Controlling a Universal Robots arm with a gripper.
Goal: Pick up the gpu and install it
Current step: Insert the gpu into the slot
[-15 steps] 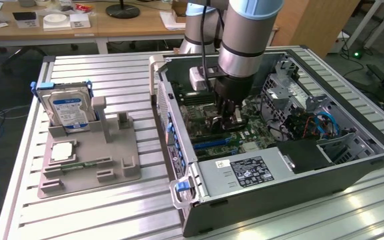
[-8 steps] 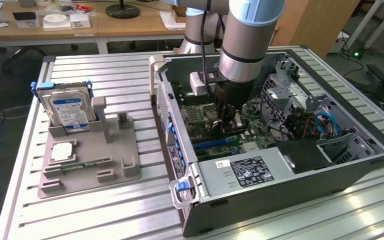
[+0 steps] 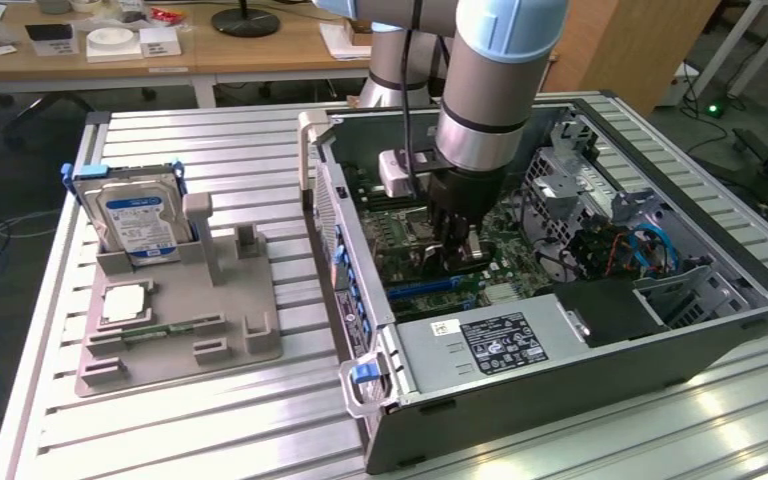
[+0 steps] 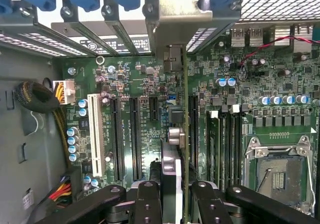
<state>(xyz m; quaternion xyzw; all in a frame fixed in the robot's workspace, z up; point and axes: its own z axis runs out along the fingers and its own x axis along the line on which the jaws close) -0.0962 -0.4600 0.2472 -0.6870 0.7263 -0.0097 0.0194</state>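
Inside the open computer case [image 3: 598,330] lying on the desk [image 3: 197,420], the arm is reaching down over the green motherboard [image 4: 135,84], its tool [image 4: 172,199] partly closed, gripping the graphics card [image 4: 172,134] edge-on above the slots.

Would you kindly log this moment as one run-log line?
gripper: shut on gpu | gpu: edge-on, upright above motherboard slots | place: inside computer case | hard drive: in holder

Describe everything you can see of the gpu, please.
The gpu is a thin card seen edge-on, standing upright over the green motherboard inside the open computer case. A pale metal bracket ends it at the slot openings. The gripper is clamped on its edge; seating cannot be told.
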